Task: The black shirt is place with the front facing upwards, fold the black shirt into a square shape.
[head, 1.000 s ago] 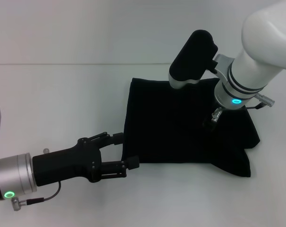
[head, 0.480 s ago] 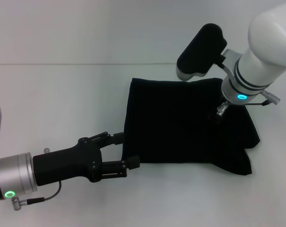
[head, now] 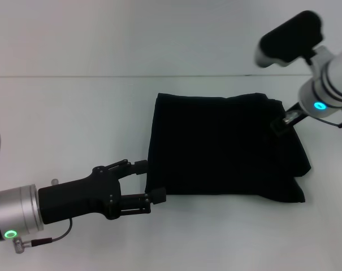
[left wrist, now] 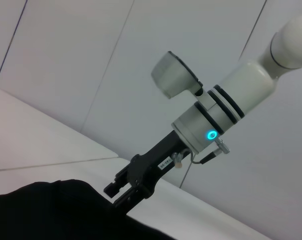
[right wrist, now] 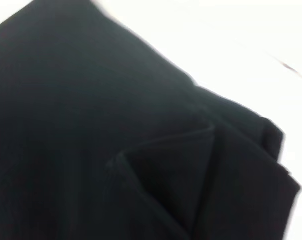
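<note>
Head view: folded black shirt [head: 221, 147] lies mid-table. Left gripper [head: 143, 180], jaws open, straddles its near-left edge, nearest. Right gripper [head: 281, 124] at far-right corner; fingers unclear.

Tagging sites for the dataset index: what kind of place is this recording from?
Probably a lab or test bench, not a home. A bare white table carries only the folded black shirt, plain pale panelled walls stand behind, and the left tool and right tool work at the shirt's edges.
</note>
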Controlling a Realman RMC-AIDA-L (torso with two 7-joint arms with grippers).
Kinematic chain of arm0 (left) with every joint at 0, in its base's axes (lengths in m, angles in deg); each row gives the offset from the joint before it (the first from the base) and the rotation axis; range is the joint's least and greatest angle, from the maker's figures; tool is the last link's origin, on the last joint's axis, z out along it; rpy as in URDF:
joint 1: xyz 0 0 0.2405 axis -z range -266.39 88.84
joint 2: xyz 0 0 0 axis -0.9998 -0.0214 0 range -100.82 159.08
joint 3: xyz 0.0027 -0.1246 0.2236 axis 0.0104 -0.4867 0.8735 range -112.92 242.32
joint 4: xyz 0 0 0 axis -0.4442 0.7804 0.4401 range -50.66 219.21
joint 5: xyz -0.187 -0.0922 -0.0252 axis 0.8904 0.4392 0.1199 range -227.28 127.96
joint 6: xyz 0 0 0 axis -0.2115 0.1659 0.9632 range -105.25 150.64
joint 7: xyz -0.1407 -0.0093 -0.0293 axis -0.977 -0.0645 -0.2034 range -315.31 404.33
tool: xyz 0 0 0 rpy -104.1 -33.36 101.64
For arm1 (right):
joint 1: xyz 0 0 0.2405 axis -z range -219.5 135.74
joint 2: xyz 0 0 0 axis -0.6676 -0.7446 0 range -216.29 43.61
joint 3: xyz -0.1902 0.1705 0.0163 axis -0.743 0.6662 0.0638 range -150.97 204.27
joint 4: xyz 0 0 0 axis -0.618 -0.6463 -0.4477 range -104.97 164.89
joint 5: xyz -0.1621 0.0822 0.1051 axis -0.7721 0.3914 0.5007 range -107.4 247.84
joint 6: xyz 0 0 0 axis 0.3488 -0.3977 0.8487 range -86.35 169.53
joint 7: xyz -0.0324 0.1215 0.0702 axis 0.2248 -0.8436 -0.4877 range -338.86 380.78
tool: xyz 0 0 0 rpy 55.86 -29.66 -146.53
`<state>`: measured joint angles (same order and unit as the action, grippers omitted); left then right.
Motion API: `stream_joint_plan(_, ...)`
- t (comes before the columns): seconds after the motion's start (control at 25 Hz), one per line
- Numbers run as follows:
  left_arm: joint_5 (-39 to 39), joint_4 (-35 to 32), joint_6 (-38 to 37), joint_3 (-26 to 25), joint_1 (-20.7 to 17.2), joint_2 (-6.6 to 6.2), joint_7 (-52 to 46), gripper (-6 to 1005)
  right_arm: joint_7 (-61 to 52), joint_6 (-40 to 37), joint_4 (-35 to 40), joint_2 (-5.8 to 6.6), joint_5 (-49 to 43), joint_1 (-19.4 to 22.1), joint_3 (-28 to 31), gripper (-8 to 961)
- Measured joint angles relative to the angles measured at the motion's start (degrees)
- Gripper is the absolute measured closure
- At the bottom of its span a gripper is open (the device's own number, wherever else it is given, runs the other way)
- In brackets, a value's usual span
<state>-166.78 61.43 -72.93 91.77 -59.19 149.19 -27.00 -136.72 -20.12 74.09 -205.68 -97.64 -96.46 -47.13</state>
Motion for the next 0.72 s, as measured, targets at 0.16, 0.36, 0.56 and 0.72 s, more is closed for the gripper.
stream_joint_plan(0.16,-0.1,0.0,0.0,0.0,0.0,0.00,0.0,51,-0.1,0.2,2.8,0.03,0.0,2.9,5.2,263)
stream_joint_plan(0.36,-0.1,0.0,0.0,0.0,-0.1,0.00,0.0,51,0.1,0.8,3.5,0.53,0.2,5.2,12.1,264)
stream_joint_plan(0.56,-0.1,0.1,0.0,0.0,-0.1,0.00,0.0,52,0.9,1.7,3.4,0.64,2.1,6.9,19.6,265)
stream_joint_plan(0.72,-0.1,0.2,0.0,0.0,-0.1,0.00,0.0,52,5.0,1.8,2.8,1.27,10.4,9.1,24.3,265)
